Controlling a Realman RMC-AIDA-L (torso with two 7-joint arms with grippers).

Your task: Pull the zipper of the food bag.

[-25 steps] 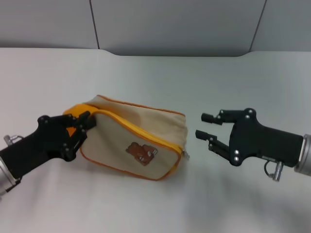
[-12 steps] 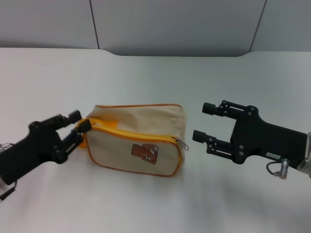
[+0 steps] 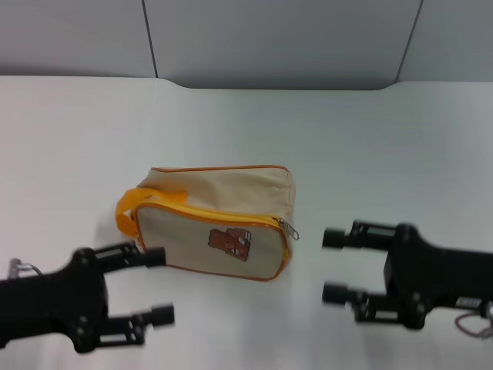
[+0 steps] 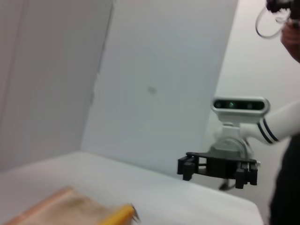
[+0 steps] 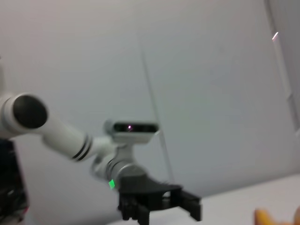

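Observation:
The beige food bag (image 3: 219, 204) with a brown bear patch (image 3: 229, 241) lies on the white table (image 3: 254, 131), its yellow loop handle (image 3: 126, 208) on the left end. The yellow-orange zipper (image 3: 208, 213) runs along its top front edge, with the silver pull tab (image 3: 290, 229) at the right end. My left gripper (image 3: 159, 285) is open and empty, in front of and left of the bag, apart from it. My right gripper (image 3: 333, 266) is open and empty, to the right of the bag and a little nearer, not touching it. A bag corner (image 4: 65, 208) shows in the left wrist view.
A grey panelled wall (image 3: 277, 38) stands behind the table's far edge. The left wrist view shows the right gripper (image 4: 218, 166) farther off. The right wrist view shows the left gripper (image 5: 159, 206) farther off and a sliver of the bag's yellow edge (image 5: 265, 218).
My left gripper has let go of the bag's handle end and drawn back toward the table's front. The bag settled flat. My right gripper has also drawn back toward the front.

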